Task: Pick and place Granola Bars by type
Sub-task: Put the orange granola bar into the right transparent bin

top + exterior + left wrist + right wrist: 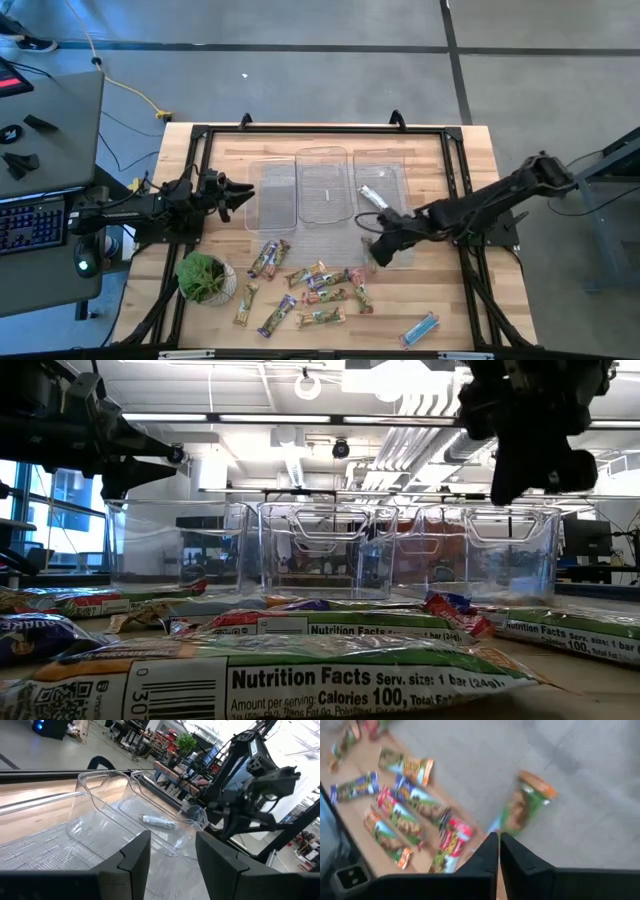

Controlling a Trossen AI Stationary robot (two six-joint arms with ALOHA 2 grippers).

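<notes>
Several granola bars [310, 285] in green, red and purple wrappers lie flat on the wooden table, near its front edge. One pale blue bar [372, 197] lies in the right clear tray [395, 165]. My right gripper [377, 255] hangs above that tray's near edge, shut on a green bar with an orange end [525, 802]. In the high view this bar shows just left of the gripper. My left gripper [245, 196] stands open and level beside the left tray [275, 190], touching nothing. My right gripper pinches the green bar by one end [504, 824] between its two fingers. It slants down from the table's right side. The bar sticks out beyond the fingertips [490, 845], clear of the table and of the other bars.
Three clear trays stand side by side at the table's far middle, the middle one [325, 185] bare. A potted plant [205, 278] stands at the near left. A blue bar [420, 328] lies alone at the near right. Black rails [470, 280] frame the table.
</notes>
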